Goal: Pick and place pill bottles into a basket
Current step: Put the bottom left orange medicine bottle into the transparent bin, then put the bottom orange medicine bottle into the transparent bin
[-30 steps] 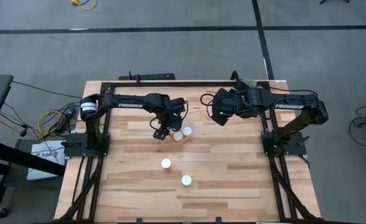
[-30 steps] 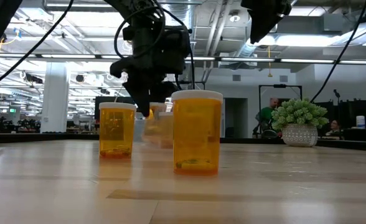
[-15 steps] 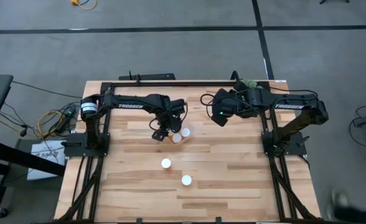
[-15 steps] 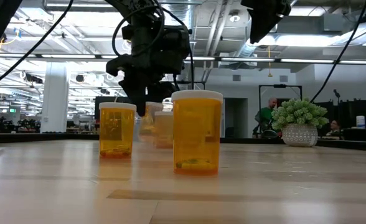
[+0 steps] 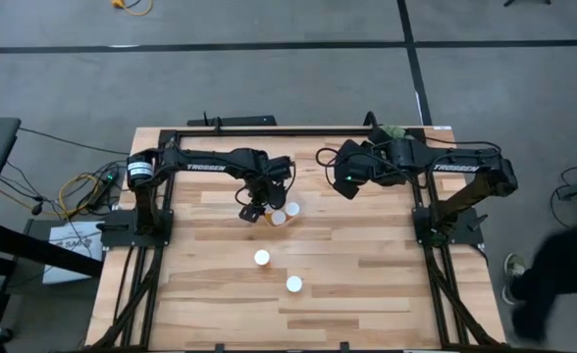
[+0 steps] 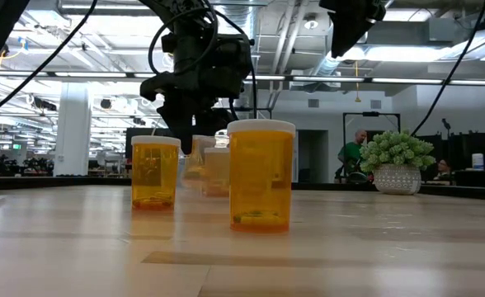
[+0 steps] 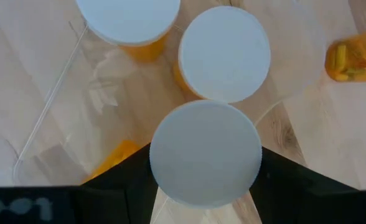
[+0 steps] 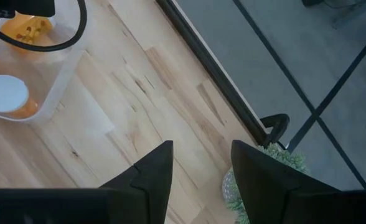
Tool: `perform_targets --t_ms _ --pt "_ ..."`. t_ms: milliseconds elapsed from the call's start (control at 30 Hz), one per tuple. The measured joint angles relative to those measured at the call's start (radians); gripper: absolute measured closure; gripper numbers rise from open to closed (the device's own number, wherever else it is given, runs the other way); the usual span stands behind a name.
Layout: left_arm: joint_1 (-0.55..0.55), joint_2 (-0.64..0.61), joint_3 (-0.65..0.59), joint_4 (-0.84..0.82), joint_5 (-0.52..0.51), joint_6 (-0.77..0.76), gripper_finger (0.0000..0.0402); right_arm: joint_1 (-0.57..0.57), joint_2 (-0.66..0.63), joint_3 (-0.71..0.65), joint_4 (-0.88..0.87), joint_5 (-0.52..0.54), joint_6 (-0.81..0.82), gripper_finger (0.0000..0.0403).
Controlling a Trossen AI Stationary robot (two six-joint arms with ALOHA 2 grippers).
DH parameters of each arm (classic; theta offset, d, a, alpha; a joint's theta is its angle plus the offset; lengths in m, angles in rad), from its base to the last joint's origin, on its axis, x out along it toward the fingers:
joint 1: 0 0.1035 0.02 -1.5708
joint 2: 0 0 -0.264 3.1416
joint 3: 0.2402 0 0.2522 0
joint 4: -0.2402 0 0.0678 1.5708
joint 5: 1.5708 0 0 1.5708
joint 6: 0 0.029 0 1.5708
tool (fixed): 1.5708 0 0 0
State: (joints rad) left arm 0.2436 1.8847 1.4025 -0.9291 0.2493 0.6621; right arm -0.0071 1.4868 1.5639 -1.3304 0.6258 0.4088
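My left gripper (image 5: 259, 206) is over the clear basket (image 7: 46, 112) at the table's far middle, shut on a pill bottle with a white cap (image 7: 205, 152). Two more white-capped orange bottles (image 7: 225, 53) (image 7: 127, 18) stand in the basket, and another orange bottle (image 7: 348, 59) shows beside them. Two bottles (image 5: 261, 258) (image 5: 293, 284) stand upright on the wood nearer the front; they also show in the low view (image 6: 154, 173) (image 6: 261, 175). My right gripper (image 8: 198, 174) is open and empty, hovering to the right of the basket (image 5: 347, 181). My left gripper holds the pill bottle between its two fingers (image 7: 127, 177), one on each side, coming from above and pointing down. The white cap (image 7: 205, 134) hides the place of contact on the body. The bottle stands upright; whether its foot rests on the basket floor, I cannot tell.
A green plant ball in a pot (image 5: 394, 130) stands at the table's far right corner, near my right arm. A dark frame rail (image 5: 298, 130) runs along the far edge. A person in dark clothes (image 5: 553, 284) is beside the table's right side.
My left gripper has shifted a little with its bottle at the basket, then kept still. A person has come into the high view at the lower right.
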Motion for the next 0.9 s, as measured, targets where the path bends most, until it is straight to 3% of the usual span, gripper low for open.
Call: perform_targets --t_ms 433,900 --pt "0.0 0.0 0.0 0.0 -0.03 0.008 0.0138 0.0 0.0 0.0 0.0 0.0 0.0 0.0248" --pt "0.004 -0.002 0.065 -0.159 -0.068 0.024 0.0136 0.0 0.0 0.0 0.001 0.001 -0.003 0.0248"
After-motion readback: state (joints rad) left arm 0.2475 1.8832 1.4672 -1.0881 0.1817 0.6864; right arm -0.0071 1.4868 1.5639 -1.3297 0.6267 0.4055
